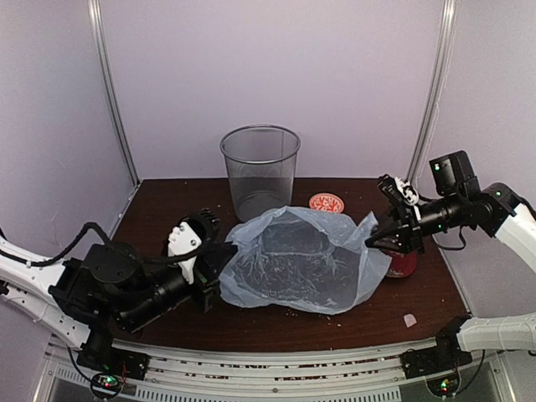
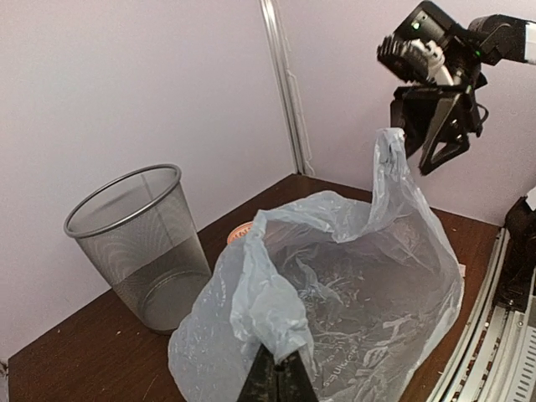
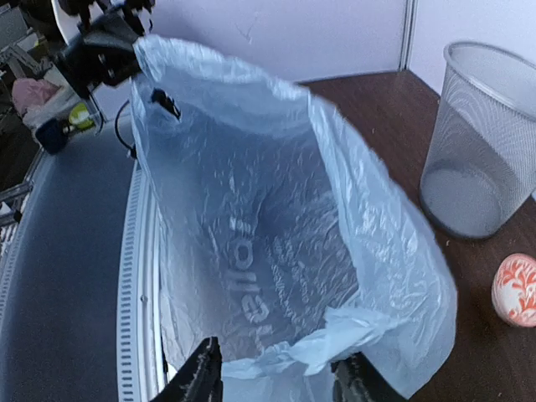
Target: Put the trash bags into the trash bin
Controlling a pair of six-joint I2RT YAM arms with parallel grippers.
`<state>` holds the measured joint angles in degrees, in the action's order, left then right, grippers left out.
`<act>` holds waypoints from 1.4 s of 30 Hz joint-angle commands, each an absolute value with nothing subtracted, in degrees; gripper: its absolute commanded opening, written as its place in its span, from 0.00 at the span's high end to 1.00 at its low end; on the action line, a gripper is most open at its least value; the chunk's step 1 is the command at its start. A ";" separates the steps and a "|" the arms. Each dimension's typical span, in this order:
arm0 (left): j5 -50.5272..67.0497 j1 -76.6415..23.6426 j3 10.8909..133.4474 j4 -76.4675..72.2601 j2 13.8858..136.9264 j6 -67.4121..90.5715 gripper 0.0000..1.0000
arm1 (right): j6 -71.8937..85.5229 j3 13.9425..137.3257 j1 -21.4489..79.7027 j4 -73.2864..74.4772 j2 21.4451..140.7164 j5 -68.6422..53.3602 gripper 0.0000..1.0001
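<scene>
The trash bag [image 1: 301, 260] is a pale blue, see-through plastic bag held up spread open above the dark table between both arms. My left gripper [image 1: 219, 270] is shut on its left edge, and the left wrist view shows the film bunched in the closed tips [image 2: 276, 368]. My right gripper [image 1: 381, 239] is at the bag's right corner with its jaws apart. The bag's rim [image 3: 335, 343] lies loosely between the two fingers [image 3: 201, 373]. The trash bin [image 1: 260, 167], a grey wire-mesh basket, stands upright and empty behind the bag.
A small red-patterned bowl [image 1: 327, 203] sits to the right of the bin, behind the bag. A red object [image 1: 402, 265] stands under my right gripper. A small pink scrap [image 1: 409, 320] lies near the front right. Grooved rails [image 1: 276, 368] line the near edge.
</scene>
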<state>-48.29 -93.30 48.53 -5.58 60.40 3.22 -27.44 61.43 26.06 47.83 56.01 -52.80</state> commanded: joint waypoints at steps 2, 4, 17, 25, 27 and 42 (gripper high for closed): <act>-57.26 -92.39 52.97 6.15 55.62 9.57 1.00 | -16.76 77.72 26.37 39.97 64.45 -58.24 0.41; -58.94 -92.37 54.09 9.79 54.25 10.10 1.00 | -14.08 83.25 26.24 38.11 70.02 -57.53 0.37; -59.98 -92.37 51.11 14.74 45.19 12.06 1.00 | 4.08 109.92 24.87 28.36 101.90 -40.07 0.34; -63.29 -92.35 51.62 23.39 42.75 19.53 1.00 | 0.33 123.96 24.48 34.66 111.45 -47.77 0.32; -64.63 -92.37 52.04 27.13 41.24 22.84 1.00 | 2.07 125.36 24.55 33.79 112.41 -47.87 0.32; -75.20 -92.37 57.37 50.76 31.64 45.07 1.00 | 6.06 127.59 24.85 33.96 118.46 -18.47 0.38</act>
<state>-72.77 -92.66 56.21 48.58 32.49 42.41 4.75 124.70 24.73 32.91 115.33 -23.97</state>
